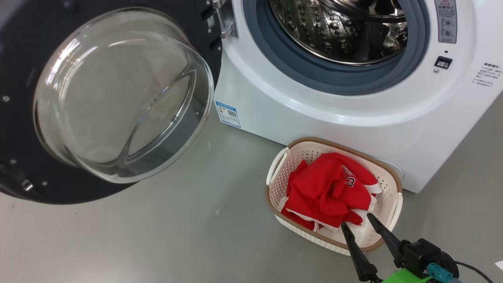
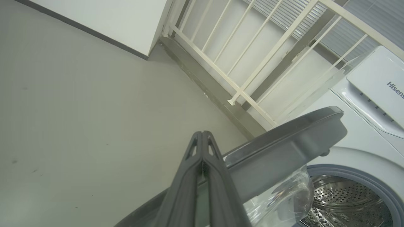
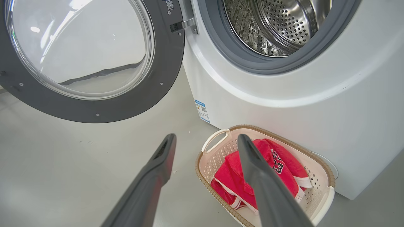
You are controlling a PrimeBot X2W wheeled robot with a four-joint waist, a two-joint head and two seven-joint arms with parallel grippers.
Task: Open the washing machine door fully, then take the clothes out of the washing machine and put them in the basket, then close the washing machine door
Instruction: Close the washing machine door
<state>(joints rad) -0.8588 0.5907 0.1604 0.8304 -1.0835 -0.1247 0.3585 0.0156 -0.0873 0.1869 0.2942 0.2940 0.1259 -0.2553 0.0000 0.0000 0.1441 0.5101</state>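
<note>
As the clothes (image 1: 322,188) lie in the five-o'clock basket (image 1: 314,140), right jaws wide and empty, left jaws pinched together, the nine-o'clock door (image 1: 15,157) needs pushing closed.

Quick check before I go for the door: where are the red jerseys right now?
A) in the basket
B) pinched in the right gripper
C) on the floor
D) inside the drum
A: the red jerseys lie heaped in the basket, the visible part of the washing machine drum is bare steel, and the right gripper is open and holds nothing.
</note>
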